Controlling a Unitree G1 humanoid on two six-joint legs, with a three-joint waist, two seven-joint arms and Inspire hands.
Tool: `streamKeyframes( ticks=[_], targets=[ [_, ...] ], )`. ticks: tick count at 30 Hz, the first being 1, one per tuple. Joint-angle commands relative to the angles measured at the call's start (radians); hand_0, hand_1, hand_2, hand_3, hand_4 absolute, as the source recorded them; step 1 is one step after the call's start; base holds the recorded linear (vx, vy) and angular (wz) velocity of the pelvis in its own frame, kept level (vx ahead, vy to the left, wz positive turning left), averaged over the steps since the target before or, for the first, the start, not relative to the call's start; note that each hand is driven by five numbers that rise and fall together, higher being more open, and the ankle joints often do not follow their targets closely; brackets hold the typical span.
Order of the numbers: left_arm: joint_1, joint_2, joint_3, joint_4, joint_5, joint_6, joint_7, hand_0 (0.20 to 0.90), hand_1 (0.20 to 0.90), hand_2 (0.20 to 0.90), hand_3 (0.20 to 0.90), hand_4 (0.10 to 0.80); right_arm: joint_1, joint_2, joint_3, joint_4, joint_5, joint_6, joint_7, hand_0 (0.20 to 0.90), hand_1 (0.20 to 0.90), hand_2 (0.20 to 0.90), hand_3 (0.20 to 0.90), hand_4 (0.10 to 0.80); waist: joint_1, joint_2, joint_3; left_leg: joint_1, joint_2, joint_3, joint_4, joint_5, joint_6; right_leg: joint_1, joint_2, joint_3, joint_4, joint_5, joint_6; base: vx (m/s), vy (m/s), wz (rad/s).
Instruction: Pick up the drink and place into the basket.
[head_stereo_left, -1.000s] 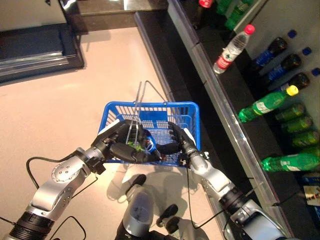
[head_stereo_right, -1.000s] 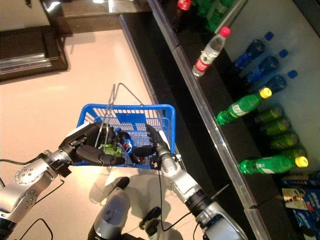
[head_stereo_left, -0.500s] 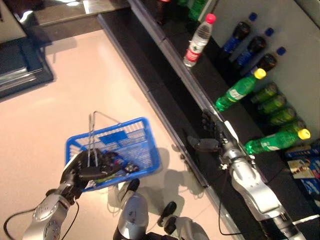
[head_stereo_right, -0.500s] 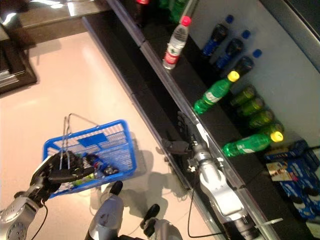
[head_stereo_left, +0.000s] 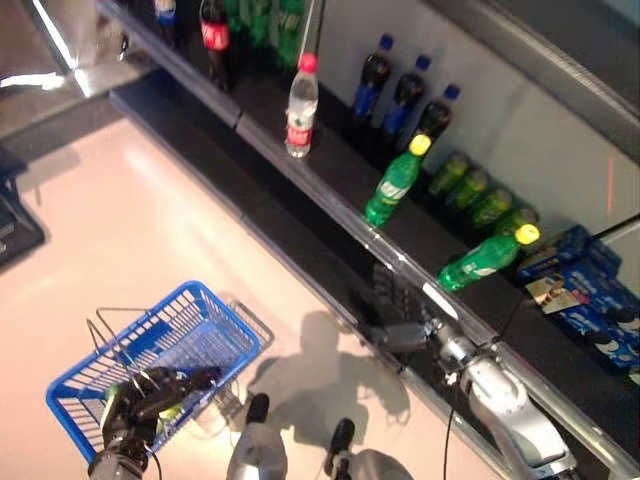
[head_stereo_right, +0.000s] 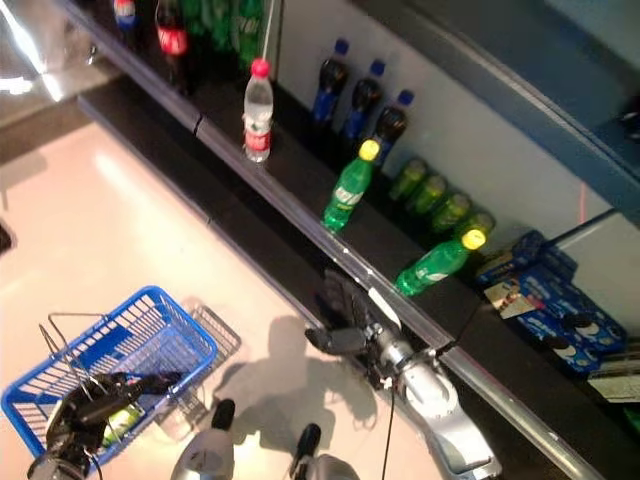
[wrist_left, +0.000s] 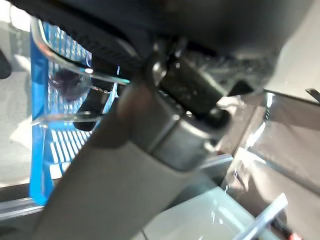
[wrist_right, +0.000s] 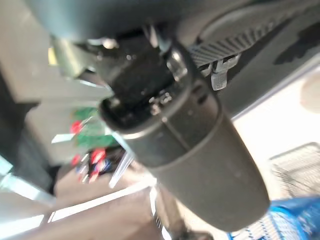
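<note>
Left hand (head_stereo_left: 150, 400) gripping wire handles of blue basket (head_stereo_left: 190, 325) holding green bottle (head_stereo_right: 118, 424), right hand (head_stereo_left: 395, 315) hovering open-fingered beside drinks shelf (head_stereo_left: 330, 190), wrist views showing each hand's thumb close up

You've got a blue plastic mesh basket (head_stereo_left: 160, 345) with thin bare-metal wire handles (head_stereo_left: 108, 322), shiny where light catches them. The floor (head_stereo_left: 130, 230) is a smooth, glossy pale surface that throws back glare and reflections. The shelf (head_stereo_left: 330, 175) is dark and matt on its deck, with a brighter metallic-looking front edge. You see clear glossy plastic on the water bottle (head_stereo_left: 300, 106) with a red cap and paper-like label, translucent green plastic on the green bottles (head_stereo_left: 392, 182) with yellow caps, and dark glossy cola bottles (head_stereo_left: 404, 103) with blue caps. The right hand (head_stereo_left: 398, 310) looks matt black; its forearm is smooth silver-grey metal. The blue boxes (head_stereo_left: 580, 290) look like printed card.
</note>
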Motion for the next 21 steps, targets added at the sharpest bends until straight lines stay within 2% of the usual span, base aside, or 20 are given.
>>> streamKeyframes(
  ticks=[1, 2, 4, 5, 6, 7, 8, 9, 11, 14, 16, 17, 18, 20, 21],
  targets=[
    [-0.07, -0.007, -0.016, -0.03, -0.106, -0.182, -0.066, 0.3, 0.3, 0.3, 0.2, 0.1, 0.051, -0.044, 0.066, 0.084, -0.075, -0.123, -0.054, 0.9, 0.9, 0.9, 0.9, 0.8, -0.041, 0.113, -0.146, -0.025, 0.0, 0.046, 0.056, -0.037, 0.0, 0.016, -0.065, -0.02, 0.035, -0.013, 0.067, 0.028, 0.142, -0.22],
    [-0.088, -0.023, -0.035, 0.02, -0.08, -0.177, -0.058, 0.3, 0.3, 0.3, 0.2, 0.1, 0.045, -0.028, 0.085, 0.16, -0.106, -0.152, -0.092, 0.9, 0.9, 0.9, 0.9, 0.8, -0.045, 0.119, -0.142, -0.023, -0.01, 0.043, 0.058, -0.043, 0.011, 0.012, -0.076, -0.02, 0.05, -0.008, 0.076, 0.017, 0.123, -0.19],
    [-0.103, -0.035, -0.061, 0.051, -0.068, -0.162, -0.025, 0.3, 0.3, 0.3, 0.2, 0.1, 0.044, -0.013, 0.092, 0.226, -0.097, -0.156, -0.136, 0.9, 0.9, 0.9, 0.9, 0.8, -0.048, 0.124, -0.138, -0.024, -0.023, 0.034, 0.059, -0.048, 0.025, 0.004, -0.088, -0.015, 0.077, 0.0, 0.082, 0.014, 0.098, -0.1],
    [-0.12, -0.05, -0.083, 0.099, -0.091, -0.137, 0.005, 0.3, 0.3, 0.3, 0.2, 0.1, 0.045, 0.018, 0.09, 0.317, -0.096, -0.168, -0.191, 0.9, 0.9, 0.9, 0.9, 0.8, -0.059, 0.129, -0.134, -0.023, -0.04, 0.019, 0.056, -0.052, 0.042, -0.01, -0.084, 0.002, 0.117, 0.004, 0.083, 0.018, 0.064, -0.02],
    [-0.125, -0.055, -0.086, 0.116, -0.1, -0.129, 0.013, 0.3, 0.3, 0.3, 0.2, 0.1, 0.044, 0.025, 0.09, 0.345, -0.092, -0.171, -0.206, 0.9, 0.9, 0.9, 0.9, 0.8, -0.064, 0.131, -0.133, -0.021, -0.043, 0.014, 0.052, -0.05, 0.045, -0.012, -0.077, 0.013, 0.124, -0.001, 0.081, 0.027, 0.052, 0.0],
    [-0.139, -0.066, -0.102, 0.148, -0.107, -0.11, 0.034, 0.3, 0.3, 0.3, 0.2, 0.1, 0.046, 0.047, 0.085, 0.405, -0.063, -0.164, -0.248, 0.9, 0.9, 0.9, 0.9, 0.8, -0.087, 0.136, -0.131, -0.019, -0.051, -0.013, 0.042, -0.05, 0.055, -0.029, -0.042, 0.069, 0.141, -0.01, 0.07, 0.037, -0.003, 0.2],
    [-0.151, -0.072, -0.126, 0.165, -0.115, -0.097, 0.044, 0.3, 0.3, 0.3, 0.2, 0.1, 0.057, 0.061, 0.078, 0.441, -0.02, -0.159, -0.288, 0.9, 0.9, 0.9, 0.9, 0.8, -0.11, 0.141, -0.13, -0.018, -0.058, -0.05, 0.032, -0.046, 0.061, -0.039, 0.004, 0.129, 0.143, -0.037, 0.045, 0.066, -0.037, 0.38],
    [-0.163, -0.076, -0.15, 0.186, -0.115, -0.096, 0.03, 0.3, 0.3, 0.3, 0.2, 0.1, 0.071, 0.081, 0.061, 0.494, -0.004, -0.18, -0.314, 0.9, 0.9, 0.9, 0.9, 0.8, -0.127, 0.141, -0.132, -0.02, -0.068, -0.088, 0.026, -0.041, 0.063, -0.046, 0.043, 0.164, 0.133, -0.048, 0.022, 0.08, -0.064, 0.49],
    [-0.167, -0.098, -0.178, 0.196, -0.119, -0.112, 0.022, 0.3, 0.3, 0.3, 0.2, 0.1, 0.078, 0.113, 0.02, 0.604, -0.023, -0.246, -0.332, 0.9, 0.9, 0.9, 0.9, 0.8, -0.136, 0.141, -0.131, -0.029, -0.082, -0.131, 0.021, -0.027, 0.06, -0.049, 0.065, 0.177, 0.125, -0.049, 0.002, 0.04, -0.089, 1.04],
    [-0.158, -0.114, -0.163, 0.194, -0.24, -0.14, 0.043, 0.3, 0.3, 0.3, 0.2, 0.1, 0.06, 0.129, 0.005, 0.685, -0.022, -0.231, -0.334, 0.9, 0.9, 0.9, 0.9, 0.8, -0.125, 0.14, -0.124, -0.043, -0.089, -0.15, 0.023, -0.016, 0.052, -0.046, 0.079, 0.171, 0.096, -0.043, -0.012, -0.016, -0.12, 0.92],
    [-0.149, -0.124, -0.126, 0.188, -0.303, -0.135, 0.041, 0.3, 0.3, 0.3, 0.2, 0.1, 0.05, 0.129, 0.005, 0.73, -0.082, -0.224, -0.344, 0.9, 0.9, 0.9, 0.9, 0.8, -0.126, 0.137, -0.117, -0.058, -0.073, -0.1, 0.04, -0.016, 0.039, -0.043, 0.083, 0.159, 0.09, -0.049, -0.022, -0.039, -0.043, 0.39],
    [-0.162, -0.13, -0.122, 0.195, -0.308, -0.123, 0.038, 0.3, 0.3, 0.3, 0.2, 0.1, 0.047, 0.124, 0.012, 0.758, -0.104, -0.229, -0.374, 0.9, 0.9, 0.9, 0.9, 0.8, -0.136, 0.132, -0.108, -0.092, -0.063, -0.02, 0.1, -0.026, 0.031, -0.047, 0.075, 0.133, 0.098, -0.05, -0.03, -0.128, 0.04, 0.32],
    [-0.184, -0.136, -0.126, 0.201, -0.303, -0.101, 0.053, 0.3, 0.3, 0.3, 0.2, 0.1, 0.039, 0.112, 0.014, 0.782, -0.089, -0.226, -0.399, 0.9, 0.9, 0.9, 0.9, 0.8, -0.148, 0.122, -0.096, -0.125, -0.036, 0.071, 0.16, -0.031, 0.013, -0.048, 0.061, 0.099, 0.104, -0.05, -0.035, -0.14, 0.078, 0.63],
    [-0.191, -0.144, -0.142, 0.21, -0.313, -0.096, 0.069, 0.3, 0.3, 0.3, 0.2, 0.1, 0.035, 0.101, 0.012, 0.803, -0.04, -0.228, -0.414, 0.9, 0.9, 0.9, 0.9, 0.8, -0.154, 0.117, -0.091, -0.133, -0.009, 0.087, 0.171, -0.027, -0.002, -0.048, 0.052, 0.079, 0.109, -0.051, -0.037, -0.057, 0.177, 1.12],
    [-0.181, -0.155, -0.146, 0.215, -0.337, -0.102, 0.077, 0.3, 0.3, 0.3, 0.2, 0.1, 0.03, 0.095, 0.005, 0.825, -0.017, -0.231, -0.408, 0.9, 0.9, 0.9, 0.9, 0.8, -0.152, 0.116, -0.091, -0.121, 0.005, 0.063, 0.144, -0.015, -0.01, -0.048, 0.047, 0.078, 0.11, -0.049, -0.036, 0.062, 0.312, 0.9]
  ],
)
